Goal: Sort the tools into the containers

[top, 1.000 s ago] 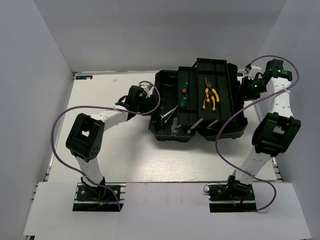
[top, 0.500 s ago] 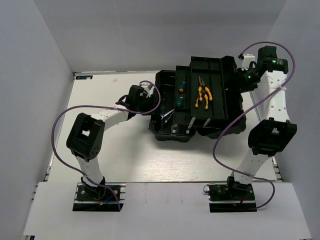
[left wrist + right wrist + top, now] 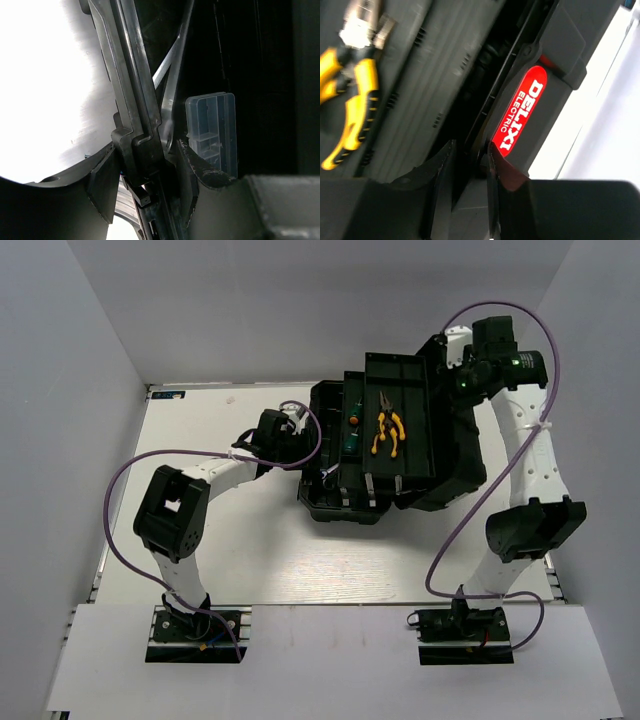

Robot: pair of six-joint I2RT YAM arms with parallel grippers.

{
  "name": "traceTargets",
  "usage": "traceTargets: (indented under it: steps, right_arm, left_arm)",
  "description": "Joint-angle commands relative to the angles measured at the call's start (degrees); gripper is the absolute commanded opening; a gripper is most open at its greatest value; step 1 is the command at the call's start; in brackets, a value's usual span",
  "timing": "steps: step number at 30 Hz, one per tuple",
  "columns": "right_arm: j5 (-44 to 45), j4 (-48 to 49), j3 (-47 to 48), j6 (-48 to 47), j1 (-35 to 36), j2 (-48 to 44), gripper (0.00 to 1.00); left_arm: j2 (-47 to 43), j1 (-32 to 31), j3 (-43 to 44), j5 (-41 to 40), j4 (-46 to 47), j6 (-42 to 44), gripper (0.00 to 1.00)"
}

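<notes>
From above, the left arm lies low with its elbow bent, and the left gripper (image 3: pixel 296 443) is at the left wall of the toolbox (image 3: pixel 330 400). The right arm stands tall, with the right gripper (image 3: pixel 452 365) at the toolbox's raised right lid, beside the tray (image 3: pixel 412 445) where yellow pliers (image 3: pixel 386 432) lie.

The left wrist view shows the fingers (image 3: pixel 105 190) clamped on the toolbox wall, with a wrench (image 3: pixel 172 85) leaning inside.

In the right wrist view, the fingers (image 3: pixel 437 175) pinch a thin toolbox edge beside the red label (image 3: pixel 522 115).

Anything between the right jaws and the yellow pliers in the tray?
No loose tool. The right gripper is clamped on the toolbox edge by the red label; only bare tray plastic separates it from the pliers.
</notes>
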Motion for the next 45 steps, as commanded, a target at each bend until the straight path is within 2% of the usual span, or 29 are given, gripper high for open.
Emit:
traceTargets:
  steps: [1, 7, 11, 13, 22, 25, 27, 30, 34, 37, 40, 41, 44, 45]
  right_arm:
    - [-18.84, 5.19, 2.69, 0.45, 9.52, -0.89, 0.0]
    - [-14.81, 6.77, 1.82, -2.18, 19.01, 1.75, 0.0]
    - [-6.38, 9.06, -1.79, -3.16, 23.42, 1.93, 0.0]
    - [-5.05, 9.76, -3.71, -2.98, 25.0, 1.93, 0.0]
    - [-7.32, 8.8, -3.64, -0.96, 28.52, 4.38, 0.0]
    - [-10.83, 8.62, -2.85, -0.34, 29.05, 4.21, 0.23]
    - [-12.24, 8.53, -1.97, 0.09, 29.14, 3.25, 0.31]
    - [-13.13, 8.88, -1.44, 0.62, 29.06, 1.76, 0.32]
    - [-9.8, 10.9, -3.37, 0.19, 28.79, -3.33, 0.33]
    - [-6.1, 12.92, -8.11, -0.87, 28.35, -7.2, 0.33]
    - [-2.86, 15.38, -12.95, -1.22, 27.65, -10.97, 0.34]
    - [-2.15, 15.83, -14.61, -1.13, 27.65, -11.78, 0.34]
    - [1.54, 17.5, -17.96, -0.35, 27.03, -14.07, 0.41]
    - [2.33, 17.67, -18.31, -0.17, 26.6, -14.51, 0.41]
  left_arm:
    - [0.7, -3.4, 3.1, 5.66, 5.34, 2.62, 0.0]
    - [1.22, -3.41, 4.15, 5.13, 4.82, 2.62, 0.0]
    - [2.36, -3.41, 4.68, 5.13, 4.82, 2.62, 0.0]
    - [2.89, -3.41, 5.21, 5.13, 4.82, 2.62, 0.0]
    - [3.42, -3.41, 5.82, 5.13, 4.82, 2.62, 0.0]
    - [2.9, -3.41, 5.82, 5.13, 4.29, 2.62, 0.0]
    - [2.89, -3.41, 5.82, 5.13, 4.29, 2.62, 0.0]
    - [1.76, -3.41, 5.3, 4.61, 3.77, 2.62, 0.0]
    - [-1.84, -3.41, 5.3, 1.1, 2.54, 2.62, 0.0]
    - [-6.06, -2.36, 7.14, -3.64, -0.89, 2.62, 0.08]
    - [-10.63, -2.35, 8.81, -10.67, -3.09, 3.23, 0.35]
    - [-11.51, -2.35, 9.68, -11.47, -4.05, 3.24, 0.49]
    - [-13.54, -2.35, 11.36, -16.13, -7.13, 3.24, 0.64]
    - [-14.32, -2.35, 12.14, -17.18, -7.83, 3.24, 0.64]
